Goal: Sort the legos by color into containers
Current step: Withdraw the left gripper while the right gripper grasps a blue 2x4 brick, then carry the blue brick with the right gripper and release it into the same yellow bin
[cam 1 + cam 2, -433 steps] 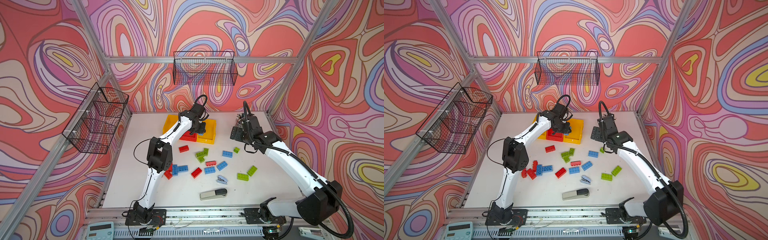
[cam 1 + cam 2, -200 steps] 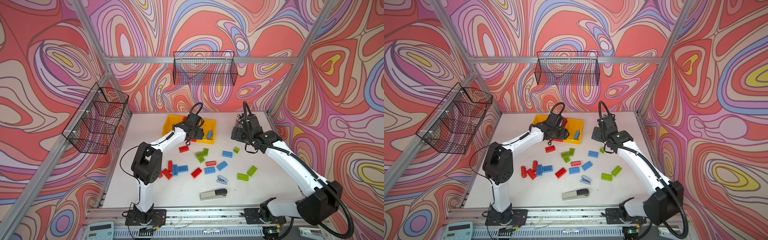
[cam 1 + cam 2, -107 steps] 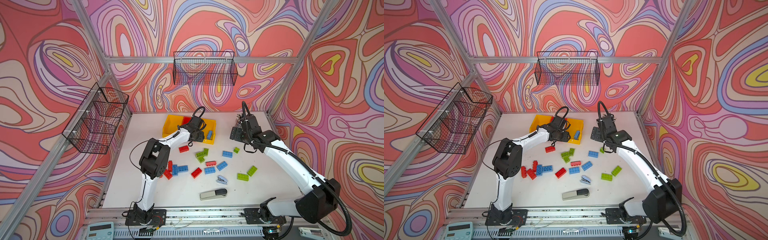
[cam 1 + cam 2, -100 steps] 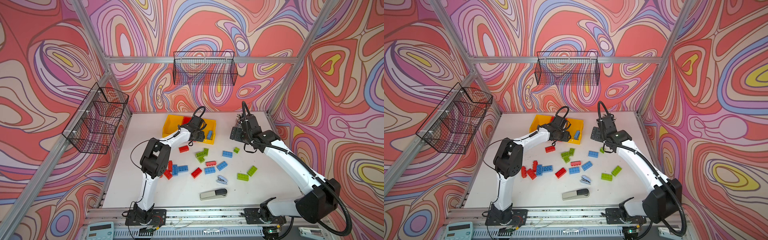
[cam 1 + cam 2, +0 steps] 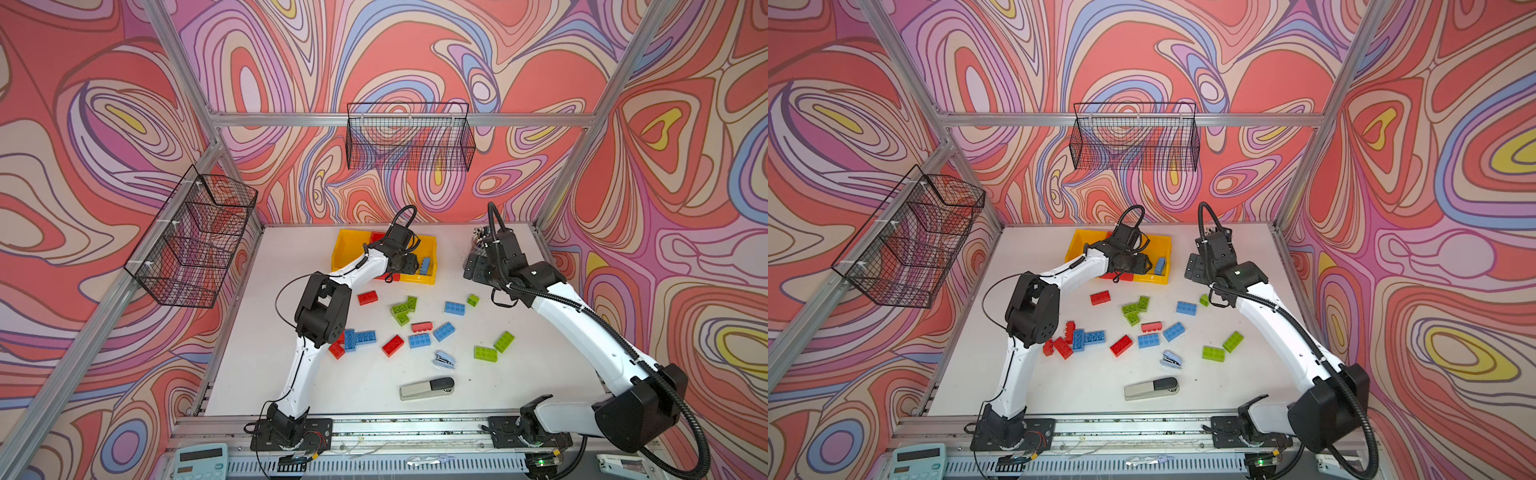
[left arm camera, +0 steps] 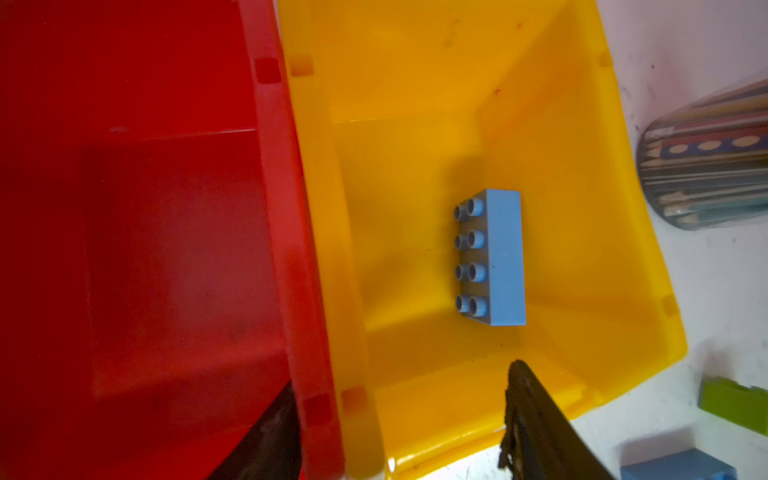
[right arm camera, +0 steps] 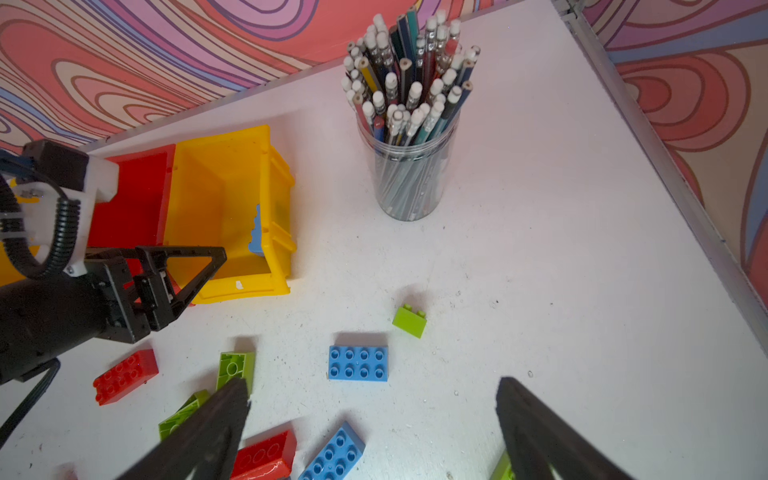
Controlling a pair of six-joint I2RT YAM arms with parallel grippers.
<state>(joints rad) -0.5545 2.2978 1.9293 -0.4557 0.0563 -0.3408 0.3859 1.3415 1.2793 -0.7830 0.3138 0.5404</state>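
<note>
Three joined containers stand at the back: a yellow bin [image 5: 347,249], a red bin [image 5: 376,237] [image 6: 166,208] and a second yellow bin [image 5: 429,243] [image 6: 415,83]. One blue lego [image 5: 424,266] [image 6: 498,257] lies on its side in that second yellow bin. My left gripper [image 5: 409,264] [image 6: 403,376] hovers open over the wall between the red bin and that yellow bin, holding nothing. Red [image 5: 367,297], green [image 5: 402,309] and blue [image 5: 454,308] legos lie scattered mid-table. My right gripper [image 5: 476,268] [image 7: 372,381] hangs open above a blue lego [image 7: 358,363], empty.
A clear cup of pencils [image 7: 409,124] stands right of the bins, close behind my right gripper. A small light-blue stapler [image 5: 444,359] and a grey-and-black stapler [image 5: 427,388] lie near the front. Wire baskets hang on the back wall [image 5: 409,139] and the left wall [image 5: 195,237].
The blue lego, in my left gripper 2.2 s ago, now lies in the right-hand yellow bin. The left arm's elbow has swung and its gripper has shifted slightly right. The right arm has barely moved.
</note>
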